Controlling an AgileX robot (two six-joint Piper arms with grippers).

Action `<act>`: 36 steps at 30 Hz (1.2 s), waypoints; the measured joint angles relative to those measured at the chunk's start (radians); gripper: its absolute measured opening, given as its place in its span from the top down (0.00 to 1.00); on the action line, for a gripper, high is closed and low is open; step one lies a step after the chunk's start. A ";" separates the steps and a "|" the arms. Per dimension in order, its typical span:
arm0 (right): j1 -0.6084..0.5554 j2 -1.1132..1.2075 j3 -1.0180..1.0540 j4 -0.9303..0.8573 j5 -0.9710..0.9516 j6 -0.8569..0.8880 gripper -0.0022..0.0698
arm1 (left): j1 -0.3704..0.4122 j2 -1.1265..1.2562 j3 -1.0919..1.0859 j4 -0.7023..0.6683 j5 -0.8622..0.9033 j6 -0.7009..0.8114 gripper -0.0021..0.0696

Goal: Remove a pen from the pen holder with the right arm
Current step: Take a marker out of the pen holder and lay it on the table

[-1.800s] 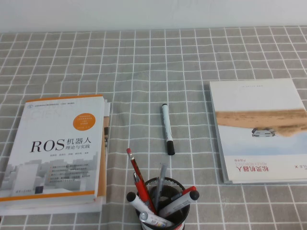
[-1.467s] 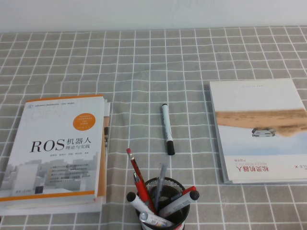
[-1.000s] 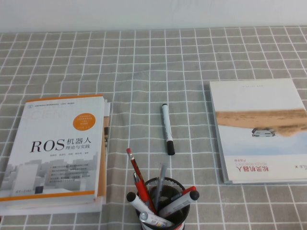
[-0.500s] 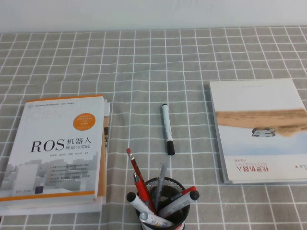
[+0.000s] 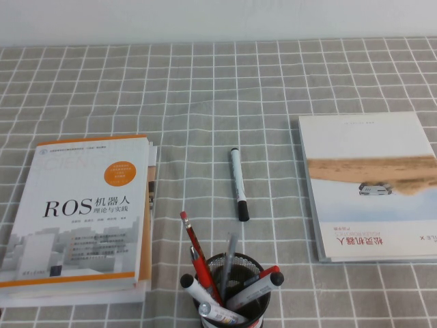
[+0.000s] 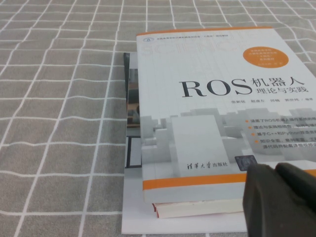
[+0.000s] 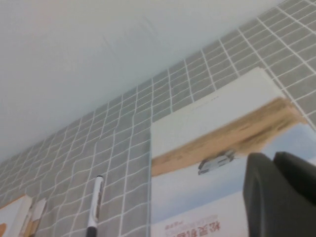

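Observation:
A black mesh pen holder [image 5: 263, 306] stands at the table's near edge, in the middle, and appears only in the high view. It holds several pens, among them a red pencil [image 5: 194, 244], a grey pen [image 5: 227, 263] and a black-capped marker [image 5: 258, 285]. Neither arm shows in the high view. My right gripper [image 7: 274, 159] hangs shut and empty above the white book [image 7: 197, 182]. In its wrist view, my left gripper [image 6: 274, 168] is shut with nothing in it, over the near corner of the ROS book [image 6: 217, 113].
A white marker with black cap [image 5: 238, 183] lies loose on the checked cloth beyond the holder; the right wrist view shows this marker [image 7: 95, 202] too. The ROS book [image 5: 82, 212] tops a stack at the left. The white book [image 5: 372, 184] lies at the right.

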 joint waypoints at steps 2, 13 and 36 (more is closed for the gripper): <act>0.000 0.030 -0.058 0.003 0.053 0.000 0.99 | 0.000 0.000 0.000 0.000 0.000 0.000 0.98; 0.000 0.384 -0.399 -0.067 0.492 -0.107 0.99 | 0.000 0.000 0.000 0.000 0.000 0.000 0.98; 0.490 0.975 -0.578 0.017 0.148 -0.310 0.99 | 0.000 0.000 0.000 0.000 0.000 0.000 0.98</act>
